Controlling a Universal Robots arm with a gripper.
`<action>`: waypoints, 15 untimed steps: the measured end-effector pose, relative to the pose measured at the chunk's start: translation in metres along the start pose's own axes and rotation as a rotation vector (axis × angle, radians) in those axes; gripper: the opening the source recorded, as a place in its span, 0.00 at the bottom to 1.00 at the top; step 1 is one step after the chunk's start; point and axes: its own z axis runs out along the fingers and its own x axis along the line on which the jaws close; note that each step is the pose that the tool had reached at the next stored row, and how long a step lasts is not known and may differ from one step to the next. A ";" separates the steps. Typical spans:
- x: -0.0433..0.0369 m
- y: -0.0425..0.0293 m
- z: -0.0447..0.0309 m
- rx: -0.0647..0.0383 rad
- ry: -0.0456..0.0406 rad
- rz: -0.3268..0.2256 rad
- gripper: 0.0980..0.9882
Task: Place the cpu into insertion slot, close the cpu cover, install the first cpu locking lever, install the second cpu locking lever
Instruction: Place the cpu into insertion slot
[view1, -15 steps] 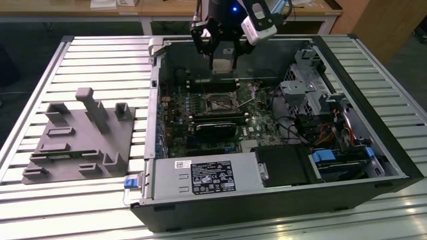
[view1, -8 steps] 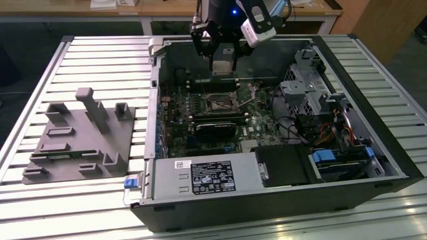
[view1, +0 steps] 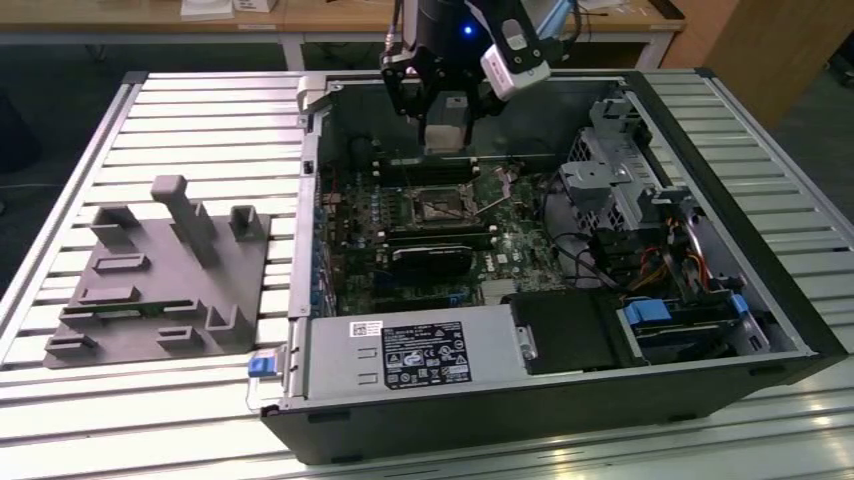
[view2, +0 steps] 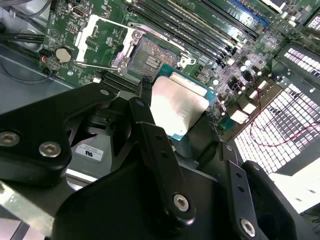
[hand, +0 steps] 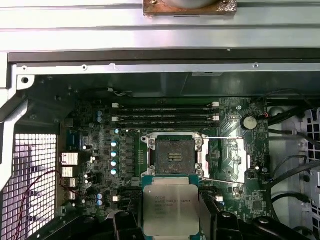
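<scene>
My gripper (hand: 168, 218) is shut on the cpu (hand: 167, 207), a flat square chip with a dull silver top, held by its edges between dark fingers (hand: 125, 222). The chip (view2: 177, 107) hangs just short of the insertion slot (view2: 150, 57), a square socket (hand: 173, 155) with a dark centre that lies bare. The cpu cover (hand: 241, 159) is flipped open beside the socket, a thin silvery frame (view2: 87, 32) with wire levers along it. In the exterior view the gripper (view1: 447, 140) hovers over the back of the motherboard, behind the socket (view1: 441, 205).
The open black computer case (view1: 561, 400) lies on a slatted metal table (view1: 200, 110). Long black memory slots (hand: 165, 119) run beside the socket. A graphics card (view1: 434, 250), drive cage (view1: 607, 190) and cables crowd the case. A grey fixture (view1: 154, 280) stands at the exterior view's left.
</scene>
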 end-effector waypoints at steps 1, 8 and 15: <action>0.0000 -0.0001 0.0008 0.000 0.0000 0.000 0.49; -0.0001 -0.0006 0.0066 0.000 -0.0001 0.000 0.49; -0.0003 -0.0012 0.0130 0.000 0.0000 0.000 0.49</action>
